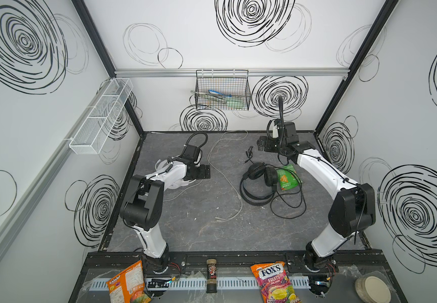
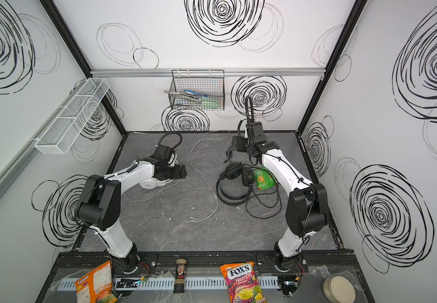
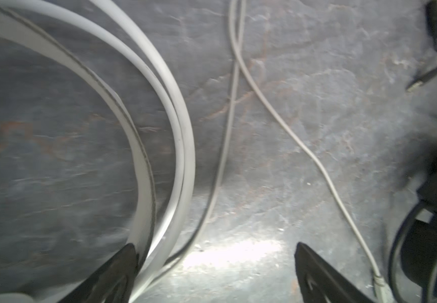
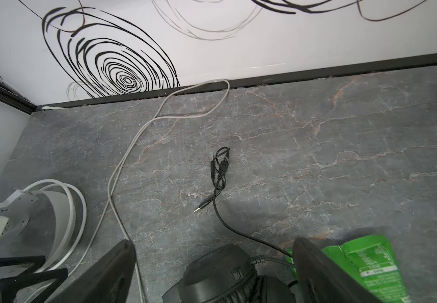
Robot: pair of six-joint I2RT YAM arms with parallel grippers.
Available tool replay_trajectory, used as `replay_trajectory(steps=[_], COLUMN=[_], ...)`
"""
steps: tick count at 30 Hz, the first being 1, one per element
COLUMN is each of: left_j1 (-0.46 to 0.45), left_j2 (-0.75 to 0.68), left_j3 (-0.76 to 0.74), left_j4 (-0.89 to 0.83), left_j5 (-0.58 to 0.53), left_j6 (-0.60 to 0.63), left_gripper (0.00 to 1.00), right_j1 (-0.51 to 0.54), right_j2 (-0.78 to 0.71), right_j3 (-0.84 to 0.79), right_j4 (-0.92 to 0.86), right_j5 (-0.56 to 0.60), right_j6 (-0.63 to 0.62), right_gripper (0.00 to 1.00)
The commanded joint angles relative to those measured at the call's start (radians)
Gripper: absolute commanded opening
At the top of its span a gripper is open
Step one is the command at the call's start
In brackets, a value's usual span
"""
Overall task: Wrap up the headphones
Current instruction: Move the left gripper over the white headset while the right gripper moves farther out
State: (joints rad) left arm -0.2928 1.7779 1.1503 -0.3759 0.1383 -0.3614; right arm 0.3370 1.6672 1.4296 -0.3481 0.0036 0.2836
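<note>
Two headsets lie unwrapped: white headset (image 2: 148,184) under the left gripper (image 3: 214,251), black headset (image 1: 262,175) by the right gripper (image 4: 213,244), beside a green snack bag (image 1: 287,178). Both claws gape wide, empty. Approach stage; next, likely pinch the white headset.

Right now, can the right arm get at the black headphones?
Probably yes. The right pincer is open and close to the black headphones, with nothing standing between them. The green packet lies right beside one earcup and might get nudged.
</note>
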Motion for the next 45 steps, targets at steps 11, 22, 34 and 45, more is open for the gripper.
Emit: replay_trajectory(steps=[11, 22, 34, 45], left_j1=[-0.168, -0.040, -0.029, -0.177], left_j2=[-0.061, -0.211, -0.002, 0.182], left_j3=[0.096, 0.215, 0.456, 0.415], left_j4=[0.058, -0.103, -0.291, -0.214], left_j5=[0.124, 0.129, -0.132, -0.325], left_j6=[-0.111, -0.078, 0.044, -0.128], left_gripper=[0.96, 0.96, 0.99, 0.98], right_j1=[-0.021, -0.026, 0.003, -0.014], right_j2=[-0.029, -0.052, -0.045, -0.108], right_j3=[-0.016, -0.011, -0.008, -0.096], right_j4=[0.003, -0.014, -0.002, 0.032], right_j5=[0.012, 0.037, 0.039, 0.064], right_j6=[-0.012, -0.027, -0.039, -0.079], right_gripper=[0.97, 0.97, 0.97, 0.97])
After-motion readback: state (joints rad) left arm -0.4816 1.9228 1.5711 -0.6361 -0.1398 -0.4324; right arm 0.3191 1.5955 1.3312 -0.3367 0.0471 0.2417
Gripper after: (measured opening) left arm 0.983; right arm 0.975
